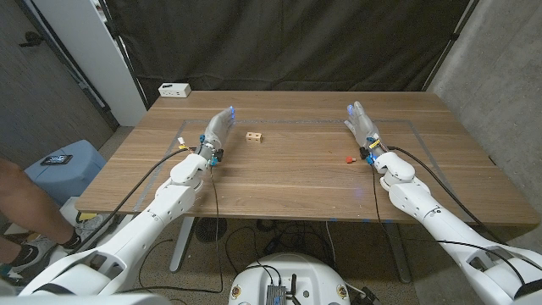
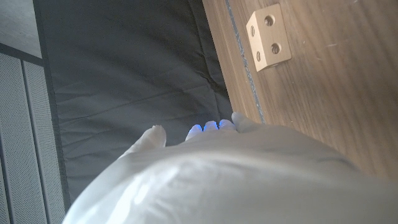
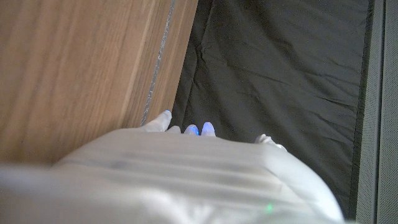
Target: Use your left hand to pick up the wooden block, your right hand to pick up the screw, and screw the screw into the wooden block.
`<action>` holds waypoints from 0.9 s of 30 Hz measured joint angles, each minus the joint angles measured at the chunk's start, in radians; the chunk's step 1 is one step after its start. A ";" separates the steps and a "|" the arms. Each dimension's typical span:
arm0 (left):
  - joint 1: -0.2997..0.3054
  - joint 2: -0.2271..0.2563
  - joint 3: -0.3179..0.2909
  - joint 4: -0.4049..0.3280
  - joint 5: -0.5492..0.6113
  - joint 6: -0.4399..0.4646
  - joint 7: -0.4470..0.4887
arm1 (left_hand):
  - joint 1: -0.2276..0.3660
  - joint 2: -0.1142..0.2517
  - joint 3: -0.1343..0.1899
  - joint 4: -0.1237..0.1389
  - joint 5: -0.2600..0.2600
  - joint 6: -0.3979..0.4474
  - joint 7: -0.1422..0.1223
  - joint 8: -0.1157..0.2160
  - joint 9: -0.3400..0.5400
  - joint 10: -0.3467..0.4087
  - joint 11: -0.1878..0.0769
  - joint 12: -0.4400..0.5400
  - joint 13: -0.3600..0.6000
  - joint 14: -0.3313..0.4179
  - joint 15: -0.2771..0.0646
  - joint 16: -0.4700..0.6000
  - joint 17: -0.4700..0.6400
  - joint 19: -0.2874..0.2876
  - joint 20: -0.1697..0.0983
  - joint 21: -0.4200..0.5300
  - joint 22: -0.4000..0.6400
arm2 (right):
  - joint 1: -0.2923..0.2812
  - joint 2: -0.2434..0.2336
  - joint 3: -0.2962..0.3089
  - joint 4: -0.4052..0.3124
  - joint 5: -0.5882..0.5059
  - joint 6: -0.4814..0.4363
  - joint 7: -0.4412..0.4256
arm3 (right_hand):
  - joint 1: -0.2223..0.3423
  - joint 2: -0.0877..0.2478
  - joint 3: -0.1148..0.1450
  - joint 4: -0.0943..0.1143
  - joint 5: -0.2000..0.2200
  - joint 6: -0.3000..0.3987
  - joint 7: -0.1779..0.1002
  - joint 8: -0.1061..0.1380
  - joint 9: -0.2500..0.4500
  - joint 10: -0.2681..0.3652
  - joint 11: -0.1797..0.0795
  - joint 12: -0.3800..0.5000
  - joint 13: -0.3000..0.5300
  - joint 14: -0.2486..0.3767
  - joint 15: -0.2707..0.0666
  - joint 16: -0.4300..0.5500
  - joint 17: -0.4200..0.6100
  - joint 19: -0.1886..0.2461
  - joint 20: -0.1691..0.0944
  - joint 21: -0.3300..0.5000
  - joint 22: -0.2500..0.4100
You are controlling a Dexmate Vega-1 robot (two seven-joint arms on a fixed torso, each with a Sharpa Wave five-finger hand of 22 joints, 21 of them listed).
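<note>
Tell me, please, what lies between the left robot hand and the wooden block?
Nothing: in the head view only bare table separates the left robot hand from the wooden block.

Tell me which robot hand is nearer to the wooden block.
Left. The left robot hand is just beside the wooden block, holding nothing; the right robot hand is far across the table, near the screw.

One wooden block (image 1: 252, 136) (holes in its faces), one red screw (image 1: 348, 158), one white box (image 1: 174, 89) at the table's (image 1: 288, 182) far corner, two hands: left (image 1: 219, 128), right (image 1: 362, 121).
</note>
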 measured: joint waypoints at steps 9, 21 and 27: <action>-0.012 0.024 0.013 -0.029 0.038 0.023 0.010 | 0.007 0.002 0.001 -0.010 0.000 0.020 -0.005 0.008 0.000 0.014 -0.014 0.008 0.000 0.004 -0.004 0.000 0.000 0.000 0.000 0.000 0.000 | 0.001 0.001 -0.004 0.000 -0.009 0.000 -0.006 | 0.000 0.000 0.004 -0.004 0.000 0.000 0.000 0.000 0.000 -0.005 -0.005 0.000 0.000 0.000 0.000 0.000 -0.003 0.000 0.000 0.000 0.000; -0.033 0.097 0.033 -0.112 0.129 0.091 0.043 | 0.018 0.005 -0.003 -0.030 0.000 0.035 -0.013 0.008 0.000 0.026 -0.026 0.008 0.000 0.008 0.000 0.000 0.000 0.000 0.000 0.000 0.000 | 0.018 0.006 -0.015 0.019 -0.026 -0.006 -0.016 | 0.007 -0.007 0.008 -0.008 0.000 -0.005 -0.005 0.000 0.000 -0.005 -0.005 0.000 0.000 -0.004 -0.004 0.000 -0.003 0.000 0.000 0.000 0.000; -0.038 0.141 0.042 -0.163 0.181 0.139 0.061 | 0.023 0.010 -0.003 -0.045 0.000 0.040 -0.018 0.008 0.000 0.032 -0.032 0.007 -0.003 0.001 0.007 -0.002 0.000 -0.019 0.006 0.000 -0.003 | 0.029 0.012 -0.018 0.033 -0.031 -0.006 -0.017 | 0.007 -0.007 0.011 -0.011 0.000 -0.009 -0.009 0.000 0.000 -0.006 -0.005 0.000 0.000 -0.004 -0.004 0.000 -0.003 0.000 0.000 0.000 0.000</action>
